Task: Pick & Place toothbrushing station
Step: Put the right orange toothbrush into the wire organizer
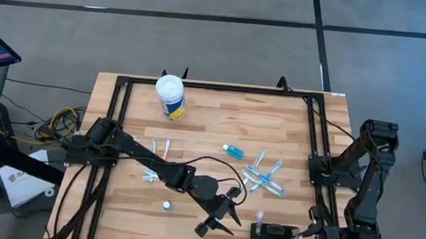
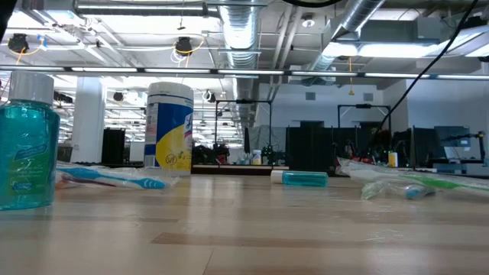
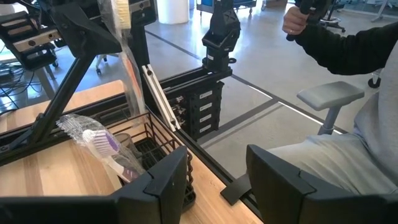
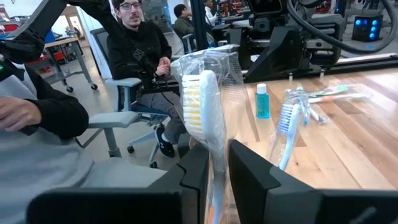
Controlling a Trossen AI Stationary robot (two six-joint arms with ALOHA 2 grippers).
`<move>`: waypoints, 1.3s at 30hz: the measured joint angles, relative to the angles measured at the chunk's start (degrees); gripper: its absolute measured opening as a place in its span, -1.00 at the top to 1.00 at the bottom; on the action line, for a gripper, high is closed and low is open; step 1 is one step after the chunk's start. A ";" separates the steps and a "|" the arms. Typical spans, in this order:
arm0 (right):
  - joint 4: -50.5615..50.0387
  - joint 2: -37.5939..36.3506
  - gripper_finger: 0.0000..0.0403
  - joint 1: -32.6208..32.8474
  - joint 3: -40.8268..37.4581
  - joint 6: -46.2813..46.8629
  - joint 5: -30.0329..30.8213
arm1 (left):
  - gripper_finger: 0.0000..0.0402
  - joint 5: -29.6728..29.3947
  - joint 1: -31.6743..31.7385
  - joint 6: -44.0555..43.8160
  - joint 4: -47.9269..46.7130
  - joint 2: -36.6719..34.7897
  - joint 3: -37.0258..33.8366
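Toothbrush going into the holder at the near edge of the surface.
From above, the holder (image 1: 274, 235) lies beside the right pincer (image 1: 312, 238); the left pincer (image 1: 217, 216) hangs released nearby. Right wrist view: fingers flank a wrapped toothbrush (image 4: 205, 118), grip seemingly slackening; next, withdraw cleanly.

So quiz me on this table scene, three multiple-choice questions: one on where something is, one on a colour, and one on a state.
1. Seen from above, where does the white-lidded tub stand?
A. beside the black holder
B. among the toothbrushes
C. near the table's top edge, left of middle

2. What colour is the liquid in the small bottle closest to the low camera?
A. teal
B. red
C. orange

3. How is the left pincer?
A. shut on a toothbrush
B. open and empty
C. shut on the tub

Answers: 1 C, the tub stands alone near the top edge of the table. 2 A, the bottle shows teal under its white cap. 3 B, the left pincer has a wide gap with nothing in it.
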 joint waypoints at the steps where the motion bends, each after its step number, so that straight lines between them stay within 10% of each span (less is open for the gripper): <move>1: -0.45 -0.06 0.74 -0.05 0.03 0.92 0.07 | 0.21 -0.01 0.00 -0.01 0.00 0.00 0.00; 25: -3.15 -0.04 0.72 -0.46 0.09 6.79 -0.28 | 0.21 0.00 0.00 0.00 0.02 0.00 0.00; 39: -3.22 0.01 0.31 -0.48 0.02 6.79 -0.33 | 0.21 0.00 0.00 0.00 0.02 0.00 0.00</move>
